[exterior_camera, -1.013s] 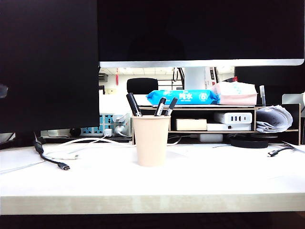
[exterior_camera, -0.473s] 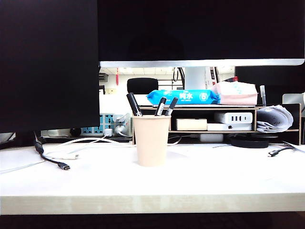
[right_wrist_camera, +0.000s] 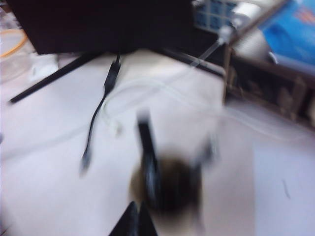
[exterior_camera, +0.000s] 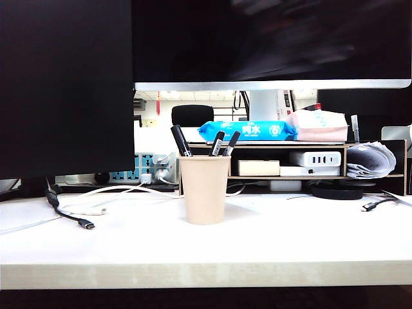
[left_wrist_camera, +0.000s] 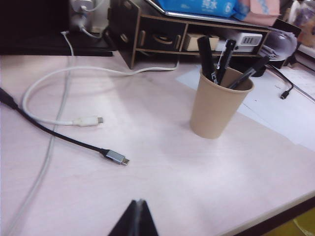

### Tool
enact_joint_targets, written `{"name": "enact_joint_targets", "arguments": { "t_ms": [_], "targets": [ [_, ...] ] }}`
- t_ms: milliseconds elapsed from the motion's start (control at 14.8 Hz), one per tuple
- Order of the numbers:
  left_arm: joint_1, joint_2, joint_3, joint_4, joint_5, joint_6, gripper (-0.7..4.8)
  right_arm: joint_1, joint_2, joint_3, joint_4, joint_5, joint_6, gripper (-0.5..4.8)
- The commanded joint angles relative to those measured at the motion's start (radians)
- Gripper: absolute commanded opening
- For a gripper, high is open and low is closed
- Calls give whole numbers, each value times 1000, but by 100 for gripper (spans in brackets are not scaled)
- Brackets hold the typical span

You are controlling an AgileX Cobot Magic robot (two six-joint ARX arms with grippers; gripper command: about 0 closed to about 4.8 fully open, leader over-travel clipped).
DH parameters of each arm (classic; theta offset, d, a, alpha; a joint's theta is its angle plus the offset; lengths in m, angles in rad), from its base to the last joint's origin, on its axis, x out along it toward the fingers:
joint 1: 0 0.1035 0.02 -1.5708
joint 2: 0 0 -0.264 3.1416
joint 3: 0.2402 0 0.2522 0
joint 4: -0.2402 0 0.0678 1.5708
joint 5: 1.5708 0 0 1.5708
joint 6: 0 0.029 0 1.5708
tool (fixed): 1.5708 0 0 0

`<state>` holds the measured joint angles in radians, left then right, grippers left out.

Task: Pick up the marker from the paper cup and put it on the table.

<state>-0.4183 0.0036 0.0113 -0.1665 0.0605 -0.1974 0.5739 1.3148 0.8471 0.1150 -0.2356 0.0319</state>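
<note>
Plain cream-beige paper cup [exterior_camera: 205,190] stands upright mid white desk [exterior_camera: 290,238]; long all-black marker [exterior_camera: 180,140] leans in it, w/ two grey-banded markers [exterior_camera: 224,143]. Cup and pens unchanged vs. earlier frames. New: dark motion blur top right in exterior view. Left gripper [left_wrist_camera: 137,218] together, above desk's near edge. Right gripper [right_wrist_camera: 136,218] together, over cup; view blurred.
</note>
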Motion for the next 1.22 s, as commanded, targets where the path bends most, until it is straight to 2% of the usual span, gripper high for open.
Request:
{"name": "enact_joint_targets", "arguments": {
  "t_ms": [68,203,338,473,608,743,810,878,1215],
  "targets": [
    [2,0,-2,-13,3,6,-5,21,196,189,-16,-33,-32,0],
    [1,0,-2,-12,4,6,-5,50,315,301,-23,-29,-97,21],
    [0,0,-2,-12,6,6,-5,72,377,368,-66,-27,-135,119],
    [1,0,-2,-12,4,6,-5,86,407,392,-67,-19,-146,119],
    [2,0,-2,-12,4,6,-5,98,414,392,-59,51,-216,152],
    [2,0,-2,-12,4,6,-5,101,414,392,-58,61,-224,155],
    [2,0,-2,-12,4,6,-5,101,415,392,-58,64,-224,220],
    [2,0,-2,-12,4,6,-5,103,416,392,-58,88,-224,257],
    [2,0,-2,-12,4,6,-5,103,433,392,-73,130,-224,257]
  ]
}}
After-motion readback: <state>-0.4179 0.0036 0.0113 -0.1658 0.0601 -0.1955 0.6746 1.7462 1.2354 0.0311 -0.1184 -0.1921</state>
